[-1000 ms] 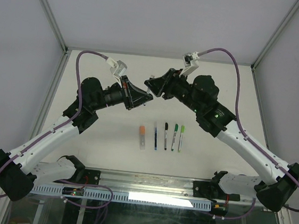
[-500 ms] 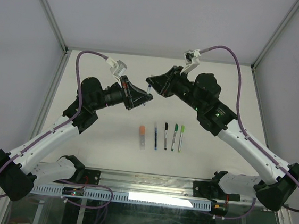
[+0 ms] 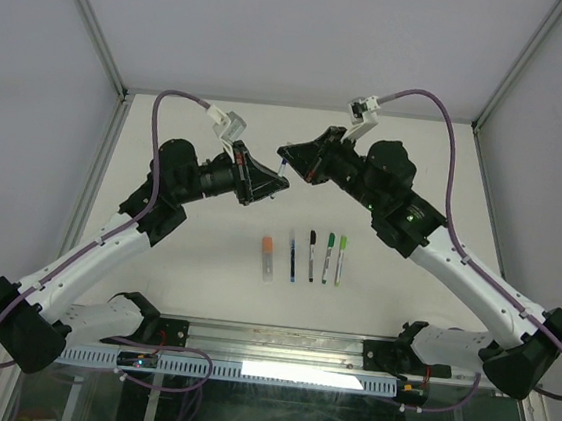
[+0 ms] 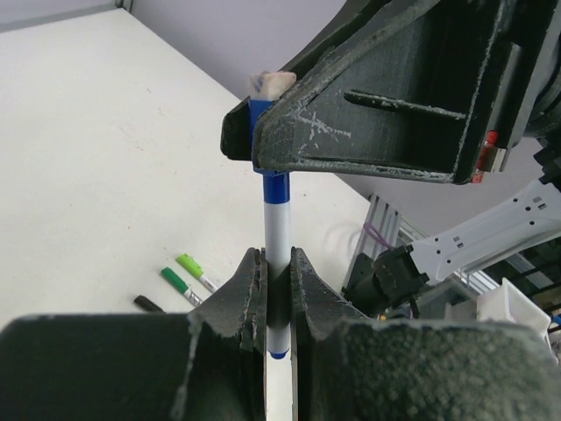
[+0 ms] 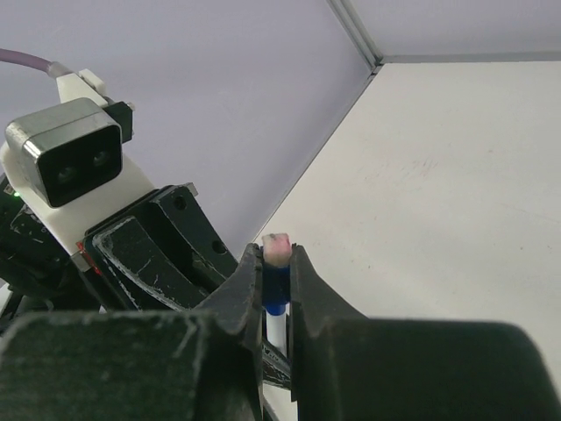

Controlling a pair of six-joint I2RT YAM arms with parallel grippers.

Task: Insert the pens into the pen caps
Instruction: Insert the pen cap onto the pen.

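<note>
Above the table's far half my two grippers meet tip to tip. The left gripper (image 3: 267,182) (image 4: 277,256) is shut on a white-barrelled pen (image 4: 278,224) (image 3: 281,174), which stands straight up out of its jaws in the left wrist view. A blue pen cap (image 5: 276,285) (image 4: 274,186) with a pale pinkish end sits over the pen's far end. The right gripper (image 3: 289,157) (image 5: 276,254) is shut on that cap, and the white barrel (image 5: 275,326) shows below it.
Several pens lie in a row on the table nearer the arm bases: a thick clear one with an orange end (image 3: 267,256), a dark blue one (image 3: 292,260), then black- (image 3: 310,255), dark green- (image 3: 328,257) and light green-capped (image 3: 341,258) ones. Metal frame posts stand at the table's far corners.
The right gripper's jaws have closed onto the blue cap at the pen's end. The left wrist has shifted slightly to the right with the pen still in it.
</note>
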